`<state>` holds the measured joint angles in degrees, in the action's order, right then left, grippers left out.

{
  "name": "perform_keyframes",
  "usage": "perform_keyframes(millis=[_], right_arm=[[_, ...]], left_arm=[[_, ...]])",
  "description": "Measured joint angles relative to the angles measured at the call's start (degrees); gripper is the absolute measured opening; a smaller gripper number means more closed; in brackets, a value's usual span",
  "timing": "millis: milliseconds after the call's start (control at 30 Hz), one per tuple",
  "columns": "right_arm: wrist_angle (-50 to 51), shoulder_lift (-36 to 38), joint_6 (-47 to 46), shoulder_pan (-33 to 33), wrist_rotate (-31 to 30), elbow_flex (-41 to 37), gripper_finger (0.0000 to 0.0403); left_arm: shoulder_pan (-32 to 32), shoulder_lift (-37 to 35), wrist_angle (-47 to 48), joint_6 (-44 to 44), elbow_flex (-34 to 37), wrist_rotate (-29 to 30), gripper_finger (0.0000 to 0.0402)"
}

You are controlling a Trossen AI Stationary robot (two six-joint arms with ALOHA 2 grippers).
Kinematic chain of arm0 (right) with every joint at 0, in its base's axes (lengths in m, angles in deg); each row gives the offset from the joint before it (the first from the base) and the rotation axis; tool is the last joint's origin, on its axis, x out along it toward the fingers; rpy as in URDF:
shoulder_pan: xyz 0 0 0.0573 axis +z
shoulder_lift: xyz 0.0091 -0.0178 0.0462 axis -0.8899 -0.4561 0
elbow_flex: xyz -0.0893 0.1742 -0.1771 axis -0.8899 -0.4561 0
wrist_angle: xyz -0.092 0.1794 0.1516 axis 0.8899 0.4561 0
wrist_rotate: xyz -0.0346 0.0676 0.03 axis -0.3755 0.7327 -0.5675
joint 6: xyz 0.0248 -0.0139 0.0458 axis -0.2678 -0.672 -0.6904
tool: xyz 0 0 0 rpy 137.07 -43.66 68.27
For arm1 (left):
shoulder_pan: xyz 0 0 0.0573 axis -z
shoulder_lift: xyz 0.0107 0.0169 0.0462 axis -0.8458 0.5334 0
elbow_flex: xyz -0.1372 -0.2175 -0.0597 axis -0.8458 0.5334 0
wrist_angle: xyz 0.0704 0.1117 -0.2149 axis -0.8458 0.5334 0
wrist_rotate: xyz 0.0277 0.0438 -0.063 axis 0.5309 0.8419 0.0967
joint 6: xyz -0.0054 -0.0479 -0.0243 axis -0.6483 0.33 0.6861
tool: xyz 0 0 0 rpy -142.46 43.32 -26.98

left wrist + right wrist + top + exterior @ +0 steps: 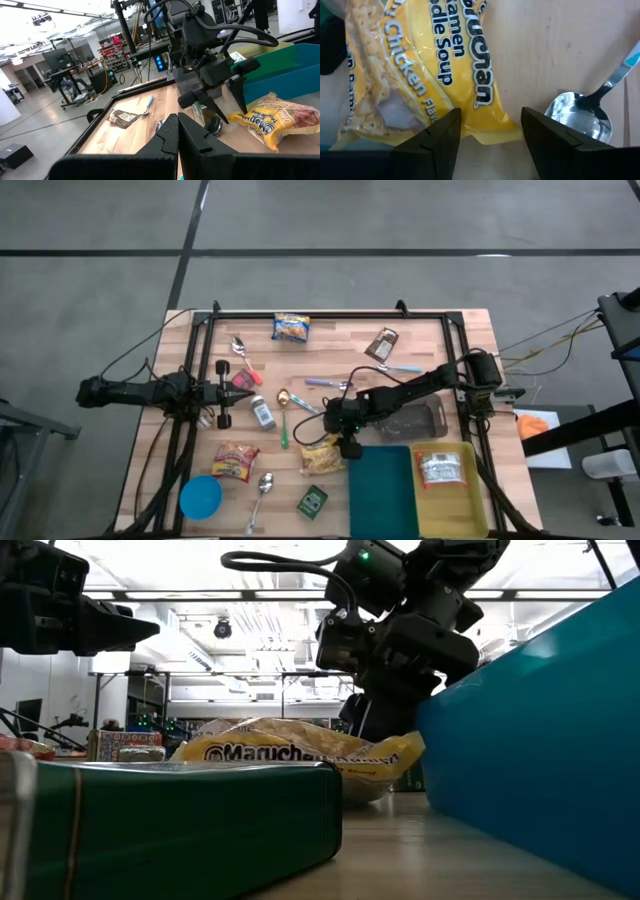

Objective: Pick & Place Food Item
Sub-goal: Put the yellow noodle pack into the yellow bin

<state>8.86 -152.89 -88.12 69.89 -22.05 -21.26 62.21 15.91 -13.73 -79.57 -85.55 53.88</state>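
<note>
Pale wood planks make up the table (330, 350), framed by dark rails, with bare board around its centre and along the 12 o'clock edge between scattered packets.

At the middle, the right gripper (345, 442) hangs directly over one edge of the yellow ramen packet (321, 457); its fingers (436, 137) stand partly apart, straddling the wrapper's edge without yet pinching it. That packet is a crinkled chicken noodle soup wrapper lying flat, just at 9 o'clock of the teal bin (381, 490).

A yellow bin (450, 495) sits at 3 o'clock of the teal one, with a packet inside. A metal spoon (580, 117) lies close beside the ramen, and a green box (312, 501) rests at 6 o'clock of it.

The left gripper (240, 383), fingers pressed together and empty, waits at 9 o'clock of the table.
</note>
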Motion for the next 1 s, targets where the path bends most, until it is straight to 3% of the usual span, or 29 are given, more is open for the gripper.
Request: perform_keyframes(millis=[500,1000], right_arm=[[-0.47,0.00,1.63,-0.02,0.01,-0.02,0.0016],[-0.44,1.39,1.26,-0.15,-0.75,1.06,0.0011]], left_arm=[[0.00,0.00,0.00,0.00,0.00,-0.02,0.0000],[0.00,0.00,0.00,0.00,-0.01,-0.01,0.0000]])
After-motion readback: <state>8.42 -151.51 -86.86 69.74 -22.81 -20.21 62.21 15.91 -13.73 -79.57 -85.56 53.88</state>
